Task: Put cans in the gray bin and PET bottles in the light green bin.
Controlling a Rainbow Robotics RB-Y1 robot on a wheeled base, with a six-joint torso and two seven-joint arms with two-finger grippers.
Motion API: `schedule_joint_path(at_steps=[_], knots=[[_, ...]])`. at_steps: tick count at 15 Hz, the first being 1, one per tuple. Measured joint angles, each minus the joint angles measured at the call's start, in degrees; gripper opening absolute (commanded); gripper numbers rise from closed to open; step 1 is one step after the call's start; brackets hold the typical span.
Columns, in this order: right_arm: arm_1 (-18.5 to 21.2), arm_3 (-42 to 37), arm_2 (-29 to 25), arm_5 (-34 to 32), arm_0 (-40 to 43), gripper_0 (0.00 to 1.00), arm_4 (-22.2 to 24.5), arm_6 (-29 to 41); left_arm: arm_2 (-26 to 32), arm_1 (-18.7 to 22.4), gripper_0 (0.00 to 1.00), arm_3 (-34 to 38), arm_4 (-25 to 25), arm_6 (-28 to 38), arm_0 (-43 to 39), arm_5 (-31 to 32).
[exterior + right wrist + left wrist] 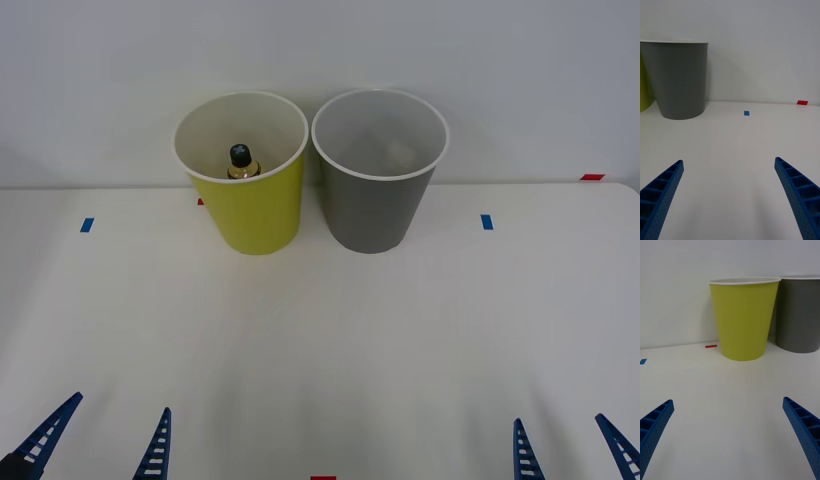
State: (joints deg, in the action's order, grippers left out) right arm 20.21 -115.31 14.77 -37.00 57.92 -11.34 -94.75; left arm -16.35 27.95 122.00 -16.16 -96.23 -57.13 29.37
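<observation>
The broad white table spreads out ahead of me, bare across its near half, with small blue tape marks and red ones near its far edge. At that far edge, against the pale wall, stand my two targets side by side, almost touching: the round tapered yellow-green plastic bin with a white rim toward my left, and the matching dark gray bin with a white rim toward my right. Both sit upright.

Inside the yellow-green bin I can see the small PET bottle with yellow contents and a black screw cap, standing roughly upright against the near wall. The gray bin's pale inside looks empty as far as I can see down into it, and no can lies on the table.

My left gripper hovers at the near left corner, its blue ribbed fingers spread wide with nothing between them. My right gripper hangs at the near right corner, likewise spread and holding nothing.

I judge the bottle step done and sorting apparently finished. Any next move would call for a fresh item to reach for. Room is generous: open table between me and the bins, and only their rims and the far table edge to mind.
</observation>
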Motion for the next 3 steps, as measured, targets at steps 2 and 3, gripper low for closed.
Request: schedule_joint_path(at_steps=[2, 3], knots=[[0.0, 0.0, 0.0, 0.0, 0.0, 0.82, 0.0, 0.0, 0.0, 0.0, 1.0, 0.0, 0.0, 0.0, 0.0, 0.0], [0.0, 0.0, 0.0, 0.0, 0.0, 0.82, 0.0, 0.0, 0.0, 0.0, 1.0, 0.0, 0.0, 0.0, 0.0, 0.0]])
